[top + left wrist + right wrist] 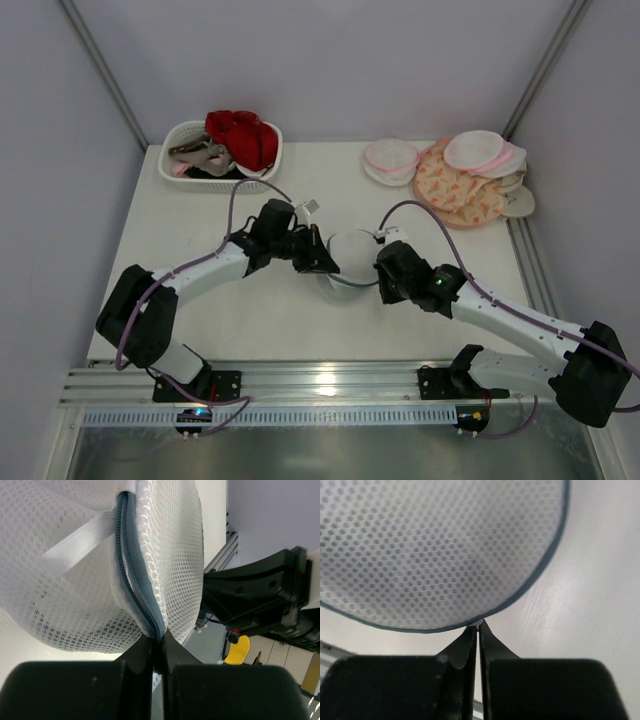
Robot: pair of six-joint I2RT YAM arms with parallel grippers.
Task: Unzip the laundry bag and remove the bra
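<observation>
The laundry bag (350, 250) is a round white mesh pouch with a dark grey zipper rim, held up between both grippers at the table's middle. My left gripper (158, 641) is shut on the bag's zipper rim (135, 580), seen edge-on in the left wrist view. My right gripper (478, 626) is shut on a small white piece at the bag's rim, under the mesh face (435, 545). A white fabric tag lies on the outside of the mesh in the left wrist view; the bra is hidden inside.
A white basket (222, 152) with a red garment (243, 135) and a grey-pink garment stands at the back left. Pink-rimmed round pouches (392, 158) and peach patterned pouches (455, 185) lie at the back right. A metal rail (330, 380) runs along the near edge.
</observation>
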